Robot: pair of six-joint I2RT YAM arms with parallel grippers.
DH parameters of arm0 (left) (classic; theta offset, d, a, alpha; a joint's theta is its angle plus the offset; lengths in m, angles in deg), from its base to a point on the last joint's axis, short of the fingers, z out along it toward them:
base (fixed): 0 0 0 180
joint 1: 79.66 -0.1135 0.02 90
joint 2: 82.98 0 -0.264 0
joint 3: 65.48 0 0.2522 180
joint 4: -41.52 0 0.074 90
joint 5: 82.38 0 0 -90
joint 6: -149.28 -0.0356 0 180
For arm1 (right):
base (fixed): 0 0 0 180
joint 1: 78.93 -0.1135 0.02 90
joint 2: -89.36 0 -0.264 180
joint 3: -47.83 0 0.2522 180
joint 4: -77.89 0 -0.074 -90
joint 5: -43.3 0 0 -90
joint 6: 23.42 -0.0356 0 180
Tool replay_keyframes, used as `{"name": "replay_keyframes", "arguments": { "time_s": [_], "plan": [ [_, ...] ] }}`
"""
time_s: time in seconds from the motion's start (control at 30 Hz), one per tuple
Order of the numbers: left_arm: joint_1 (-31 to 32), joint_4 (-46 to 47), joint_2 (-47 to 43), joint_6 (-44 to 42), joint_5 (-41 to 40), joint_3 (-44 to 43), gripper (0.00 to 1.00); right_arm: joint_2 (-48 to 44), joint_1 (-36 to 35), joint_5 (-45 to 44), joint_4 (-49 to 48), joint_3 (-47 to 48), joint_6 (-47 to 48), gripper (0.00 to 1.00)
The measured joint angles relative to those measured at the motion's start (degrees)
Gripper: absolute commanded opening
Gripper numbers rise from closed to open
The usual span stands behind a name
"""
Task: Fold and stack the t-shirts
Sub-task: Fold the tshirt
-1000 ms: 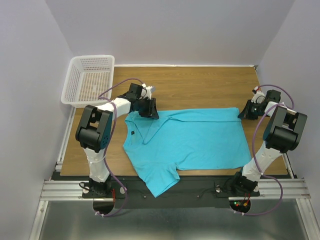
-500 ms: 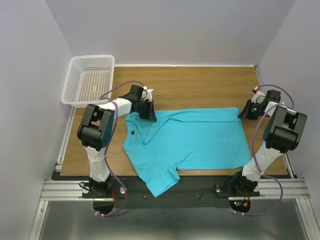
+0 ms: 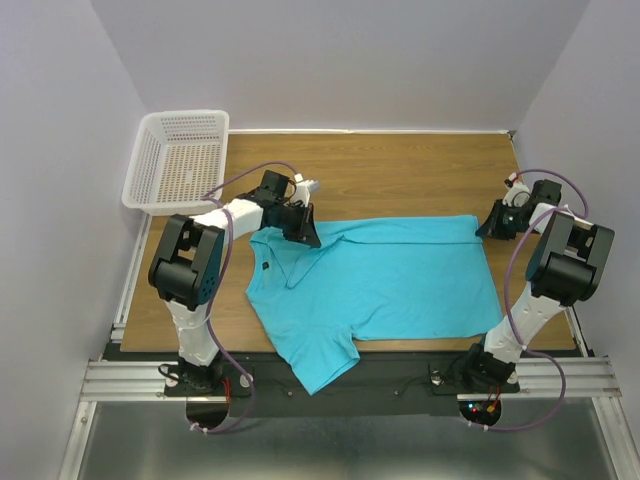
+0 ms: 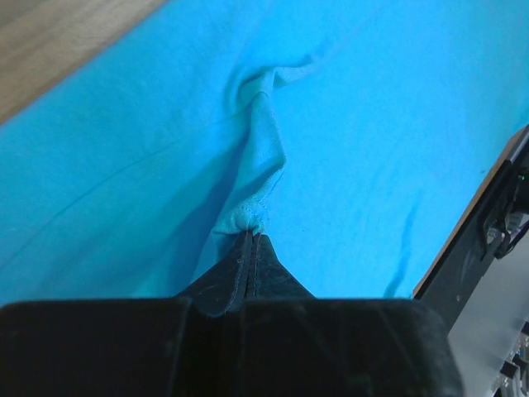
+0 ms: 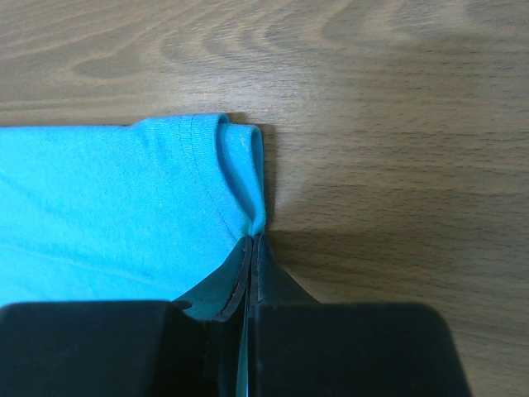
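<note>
Here the left jaws are closed on a far-left fold of the shirt, the right jaws on its far-right hem corner.

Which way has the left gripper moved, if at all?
Yes: the left gripper has shifted slightly right, away from the basket, shut on the t-shirt.

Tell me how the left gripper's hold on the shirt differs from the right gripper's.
The left gripper pinches a wrinkle of the shirt near the collar end; the right gripper pinches the rolled hem corner at the opposite end. Cloth surrounds the left pinch; bare table lies beside the right. Both are shut on the shirt.
</note>
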State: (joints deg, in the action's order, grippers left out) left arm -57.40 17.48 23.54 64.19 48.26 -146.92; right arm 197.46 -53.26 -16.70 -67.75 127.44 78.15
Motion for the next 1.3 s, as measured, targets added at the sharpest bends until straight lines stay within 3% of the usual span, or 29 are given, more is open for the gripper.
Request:
{"name": "replay_keyframes", "arguments": {
  "time_s": [0.4,0.83,0.9,0.93,0.97,1.1,1.3],
  "plan": [
    [4.0,0.6,-0.2,0.7,2.9,3.0,0.00,0.0,0.0,0.0,0.0,0.0,0.0,0.01],
    [9.7,3.1,-1.2,6.8,1.9,3.5,0.00,0.0,0.0,0.0,0.0,0.0,0.0,0.01],
    [10.4,3.5,-1.2,7.6,1.6,3.7,0.13,0.0,0.0,0.0,0.0,0.0,0.0,0.01],
    [10.8,3.7,-1.2,7.8,1.3,4.0,0.38,0.0,0.0,0.0,0.0,0.0,0.0,0.01],
    [10.9,3.8,-1.2,8.2,0.9,4.3,0.46,0.0,0.0,0.0,0.0,0.0,0.0,0.01],
    [11.3,3.1,-1.2,9.2,-3.3,4.7,0.55,0.0,0.0,0.4,0.0,0.0,0.0,0.01],
    [11.4,1.6,-4.5,9.6,-9.8,4.7,0.59,0.0,0.0,0.4,0.0,0.0,0.0,0.01]
  ]
}}
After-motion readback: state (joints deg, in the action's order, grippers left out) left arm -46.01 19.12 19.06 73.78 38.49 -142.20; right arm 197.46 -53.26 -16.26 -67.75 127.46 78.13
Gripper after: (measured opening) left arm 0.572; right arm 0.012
